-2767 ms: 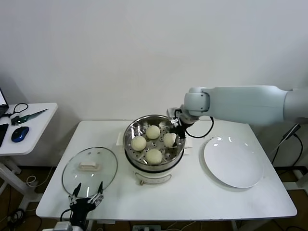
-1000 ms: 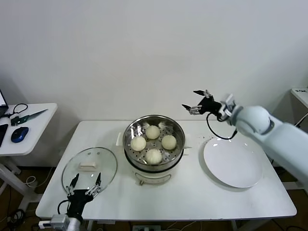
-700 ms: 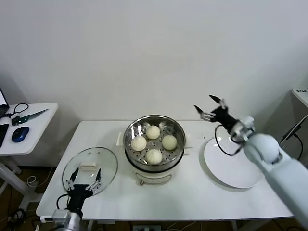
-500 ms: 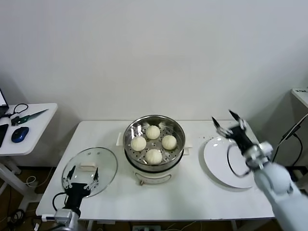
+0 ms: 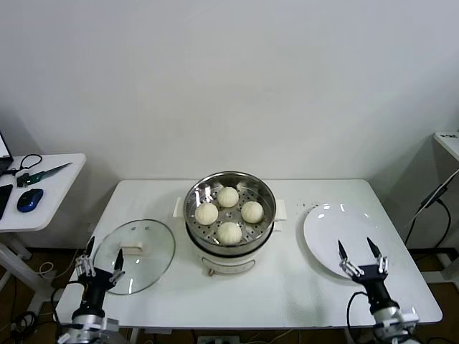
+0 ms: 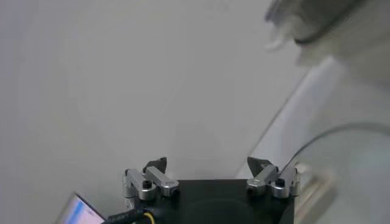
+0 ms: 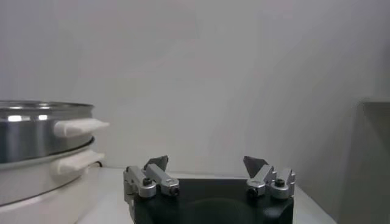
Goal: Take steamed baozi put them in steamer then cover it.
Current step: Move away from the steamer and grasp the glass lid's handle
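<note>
White counter (image 5: 287, 287) carries everything. Steamer (image 5: 229, 215) sits mid-counter on its white pot base, uncovered, with all four steamed baozi (image 5: 229, 232) inside on the perforated floor, spaced in a diamond, not touching. White plate (image 5: 347, 240) lies on the robot's right of the steamer, apart from it, nothing on it. Cover (image 5: 134, 256) lies flat on the counter on the robot's left of the steamer, just beside it, handle up. Left gripper (image 5: 100, 266) is at the near-left counter edge, well above the cover's near rim; jaws spread wide, holding nothing. Right gripper (image 5: 362, 259) is at the near-right edge by the plate's near rim, jaws equally wide apart, holding nothing.
</note>
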